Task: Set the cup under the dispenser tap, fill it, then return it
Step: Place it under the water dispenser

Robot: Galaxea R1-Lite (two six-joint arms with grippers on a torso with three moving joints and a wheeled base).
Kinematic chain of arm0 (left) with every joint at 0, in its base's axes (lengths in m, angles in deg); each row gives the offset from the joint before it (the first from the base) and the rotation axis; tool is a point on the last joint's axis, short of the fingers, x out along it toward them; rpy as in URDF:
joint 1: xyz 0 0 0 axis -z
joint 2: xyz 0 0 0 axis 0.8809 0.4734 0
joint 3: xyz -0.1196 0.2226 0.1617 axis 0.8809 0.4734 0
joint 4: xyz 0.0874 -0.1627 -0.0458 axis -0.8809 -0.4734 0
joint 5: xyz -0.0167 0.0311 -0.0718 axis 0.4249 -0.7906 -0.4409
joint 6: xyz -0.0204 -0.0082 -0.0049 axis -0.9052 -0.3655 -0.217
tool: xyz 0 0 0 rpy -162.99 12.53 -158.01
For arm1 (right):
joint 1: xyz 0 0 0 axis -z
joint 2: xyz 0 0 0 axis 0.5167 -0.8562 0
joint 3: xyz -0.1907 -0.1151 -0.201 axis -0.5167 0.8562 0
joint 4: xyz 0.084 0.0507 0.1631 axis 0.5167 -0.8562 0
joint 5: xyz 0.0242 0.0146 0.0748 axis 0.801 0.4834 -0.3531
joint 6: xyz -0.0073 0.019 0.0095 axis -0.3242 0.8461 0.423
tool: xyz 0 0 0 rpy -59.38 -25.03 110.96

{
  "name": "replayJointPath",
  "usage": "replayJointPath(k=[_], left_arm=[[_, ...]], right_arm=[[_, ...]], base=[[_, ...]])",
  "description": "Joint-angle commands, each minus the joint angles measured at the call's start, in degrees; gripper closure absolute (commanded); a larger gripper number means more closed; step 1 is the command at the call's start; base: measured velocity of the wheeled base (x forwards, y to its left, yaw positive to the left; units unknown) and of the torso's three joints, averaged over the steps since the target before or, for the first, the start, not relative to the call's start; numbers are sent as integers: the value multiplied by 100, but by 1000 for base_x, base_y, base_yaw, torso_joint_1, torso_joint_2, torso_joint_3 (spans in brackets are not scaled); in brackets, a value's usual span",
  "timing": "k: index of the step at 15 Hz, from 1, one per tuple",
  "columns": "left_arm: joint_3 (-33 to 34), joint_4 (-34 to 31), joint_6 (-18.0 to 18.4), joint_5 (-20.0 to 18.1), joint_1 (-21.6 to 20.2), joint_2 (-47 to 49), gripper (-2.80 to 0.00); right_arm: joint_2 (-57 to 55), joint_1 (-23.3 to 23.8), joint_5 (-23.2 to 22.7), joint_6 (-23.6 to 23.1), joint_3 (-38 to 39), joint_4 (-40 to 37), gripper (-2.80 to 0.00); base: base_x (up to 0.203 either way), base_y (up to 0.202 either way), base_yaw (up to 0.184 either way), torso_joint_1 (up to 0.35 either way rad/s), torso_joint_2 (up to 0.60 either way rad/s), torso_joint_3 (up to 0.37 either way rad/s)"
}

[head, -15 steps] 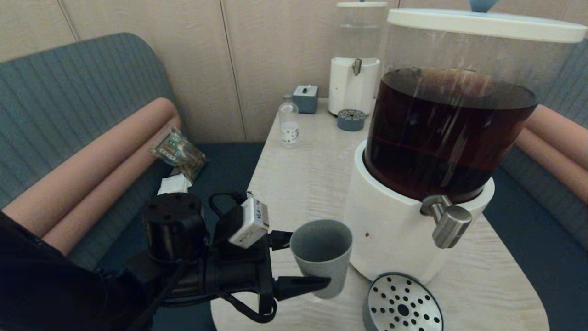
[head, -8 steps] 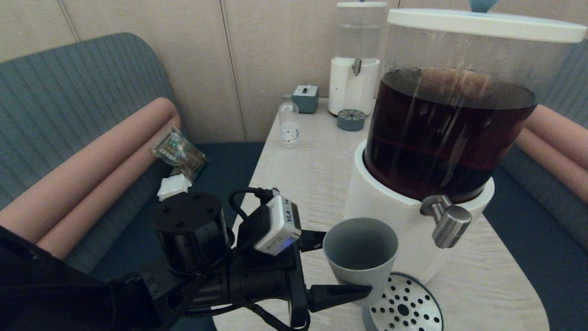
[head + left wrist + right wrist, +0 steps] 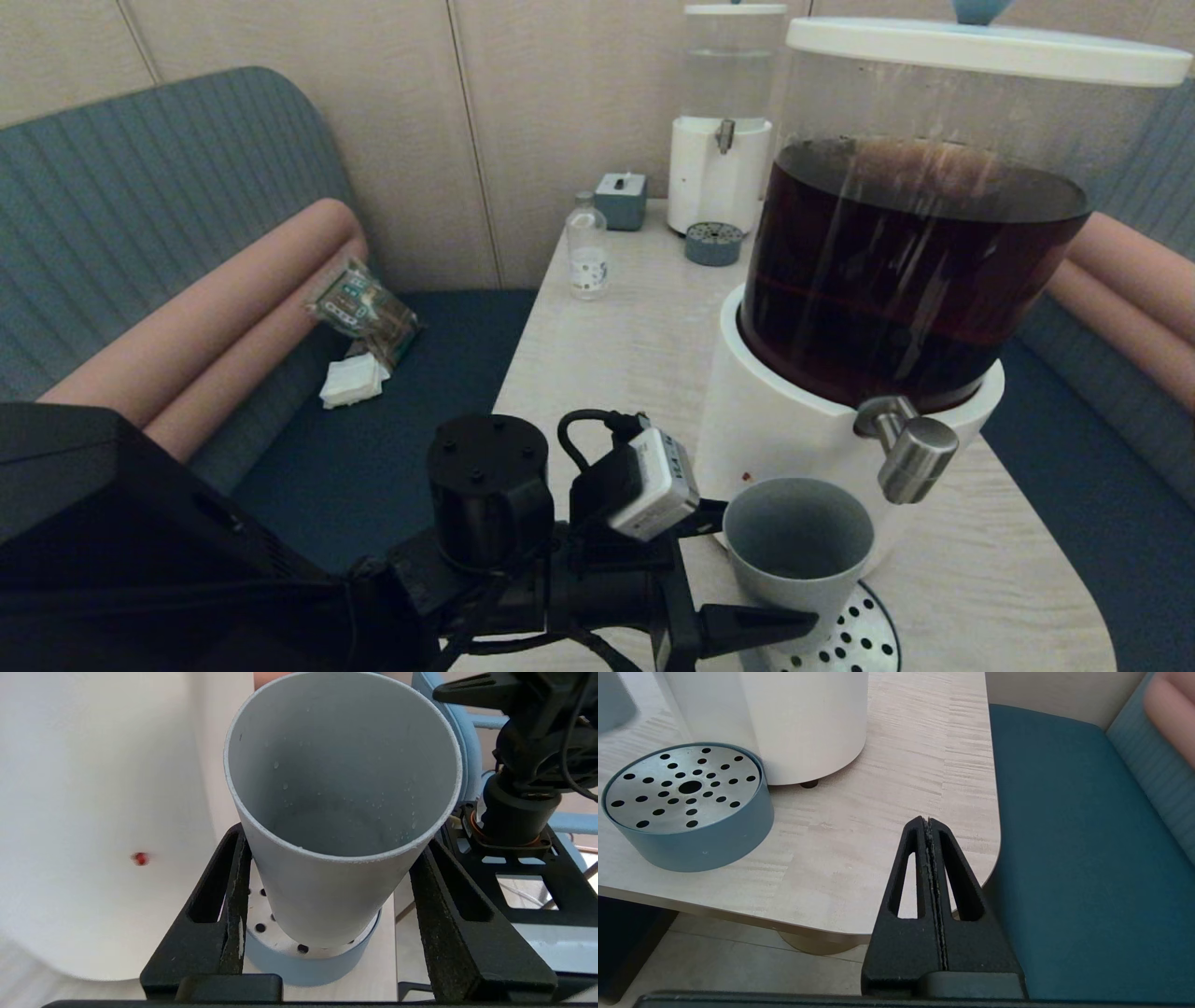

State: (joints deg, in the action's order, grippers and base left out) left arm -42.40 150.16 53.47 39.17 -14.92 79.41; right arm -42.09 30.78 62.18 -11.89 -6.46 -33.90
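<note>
The cup was held upright by the left tool, whose two black fingers were closed against its lower wall on either side, as was seen in the left wrist view. The cup was positioned over the near-left part of the round perforated drip tray, directly in front of the white base of the large dispenser. Whether its bottom touched the tray could not be told. The cup's opening lay below and to the left of the dispenser tap, not squarely beneath it. Small droplets were seen on the inner wall of the cup, and no dark liquid was visible inside it. The tank above was seen partly filled with dark brown liquid.

The right tool was shown in its own wrist view, with its fingers pressed fully together and nothing between them. It was held off the bench's near corner, beside the teal seat, well apart from the drip tray.

Farther back on the bench a small clear bottle, a small grey box and a smaller dispenser of clear liquid were seen standing
</note>
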Motion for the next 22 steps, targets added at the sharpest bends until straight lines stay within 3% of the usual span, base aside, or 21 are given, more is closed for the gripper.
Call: replayJointPath(k=[1,4,10,22], left_arm=[[-97,55,-27,-1,75,264,0],[-182,147,-240,17,158,542,0],[-646,157,-259,54,239,924,0],[-782,173,-259,60,232,1217,0]], right_arm=[[38,-2,-3,-1,54,0,0],[38,-2,-3,-1,62,0,0],[38,-2,-3,-1,53,0,0],[34,-2,-3,-1,54,0,0]], base=[[0,0,0,0,0,0],[0,0,0,0,0,0],[0,0,0,0,0,0],[0,0,0,0,0,0]])
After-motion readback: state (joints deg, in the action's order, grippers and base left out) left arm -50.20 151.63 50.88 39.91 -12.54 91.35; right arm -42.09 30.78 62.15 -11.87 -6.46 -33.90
